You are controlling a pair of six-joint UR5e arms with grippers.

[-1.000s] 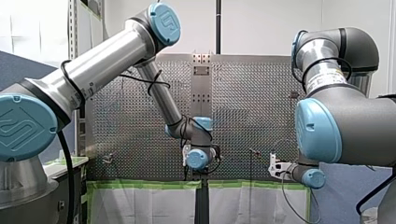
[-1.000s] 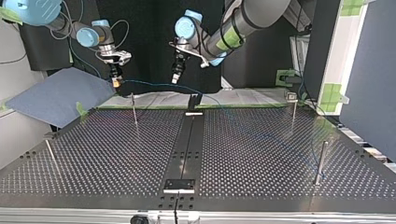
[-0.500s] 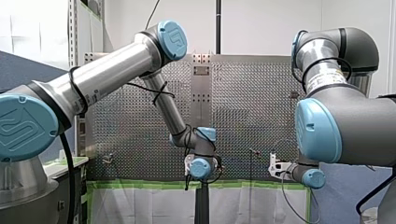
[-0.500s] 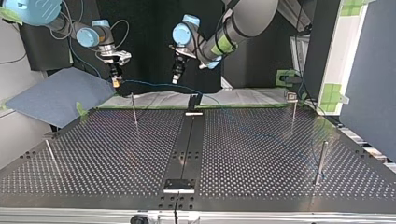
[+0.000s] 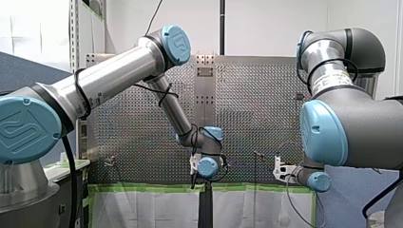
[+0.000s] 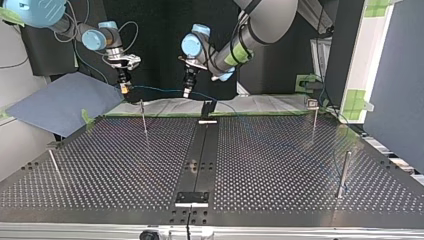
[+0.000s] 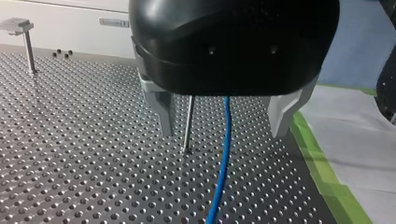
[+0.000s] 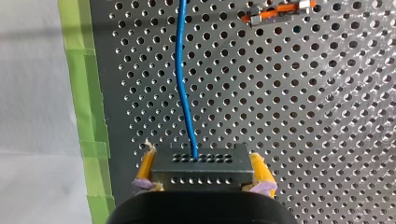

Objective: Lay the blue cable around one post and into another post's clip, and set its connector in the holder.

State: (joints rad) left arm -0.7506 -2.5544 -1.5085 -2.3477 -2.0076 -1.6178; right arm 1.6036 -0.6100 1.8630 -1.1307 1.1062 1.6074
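Note:
My right gripper [image 8: 201,162] has its yellow pads shut on the black connector [image 8: 201,173]. From the connector the blue cable [image 8: 183,84] runs out over the perforated plate. In the top view my right gripper [image 6: 124,88] holds it at the far left edge. My left gripper [image 6: 187,92] hangs at the cable [image 6: 160,90] farther along. In the left wrist view my left gripper [image 7: 223,133] is open, and the cable [image 7: 223,158] passes between its metal fingers [image 7: 163,112] without touching them. A thin post [image 7: 188,121] stands just beyond one finger. The black holder [image 6: 207,108] sits at the far middle.
Thin posts stand on the plate [image 6: 280,165]: one near my right gripper [image 6: 144,117], one with a clip [image 6: 314,115], a thicker one [image 6: 343,172] and a leaning one [image 6: 54,165]. A grey-blue board [image 6: 60,102] lies at the top view's left. Green tape [image 8: 86,93] edges the plate.
My left arm has swung toward the top view's left and come down, so its open fingers now straddle the cable. My right gripper has stayed put with the connector.

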